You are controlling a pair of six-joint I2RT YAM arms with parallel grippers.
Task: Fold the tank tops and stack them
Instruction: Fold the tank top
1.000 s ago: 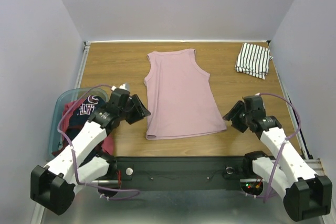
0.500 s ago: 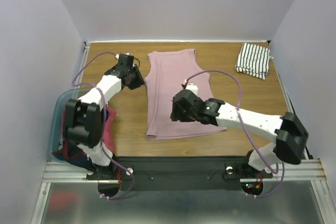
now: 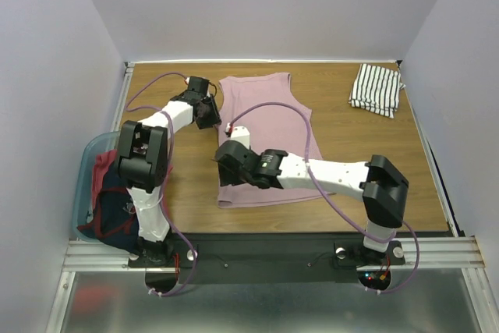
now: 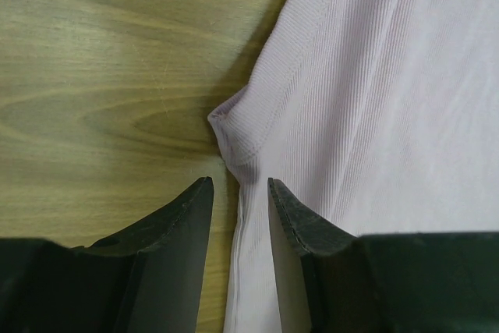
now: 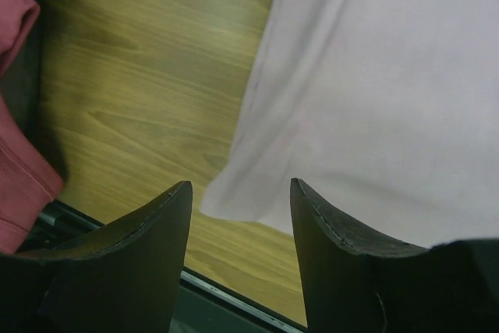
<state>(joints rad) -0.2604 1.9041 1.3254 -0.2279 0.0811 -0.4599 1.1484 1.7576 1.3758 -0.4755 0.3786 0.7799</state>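
The left end effector (image 4: 240, 183), fingers narrowly parted, sits at the armhole edge of the pink tank top (image 4: 374, 99). The right end effector (image 5: 240, 186), spread wide, hovers over its hem corner.

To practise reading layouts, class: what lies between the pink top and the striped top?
Nothing but bare wooden table separates the pink top from the striped top, as the top view shows.
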